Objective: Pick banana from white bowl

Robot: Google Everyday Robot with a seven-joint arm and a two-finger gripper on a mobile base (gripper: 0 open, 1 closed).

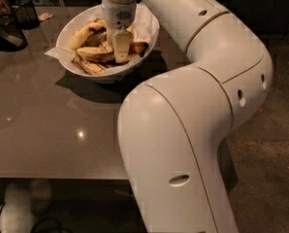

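Observation:
The white bowl (68, 29), lined with white paper, stands at the far side of the grey table (47, 130). It holds a pile of several overripe, brown-speckled bananas. A long curved banana (95, 54) lies across the middle of the pile, and another (85, 32) lies at the back left. My gripper (121, 52) reaches straight down into the bowl from above and touches the pile just right of the long banana's end. My arm hides a strip in the middle and back of the bowl.
A black mesh basket (26, 11) and a dark object (5, 35) stand at the table's far left. The table's front edge (52, 176) runs across the lower left. My large white arm links (183, 130) fill the right half.

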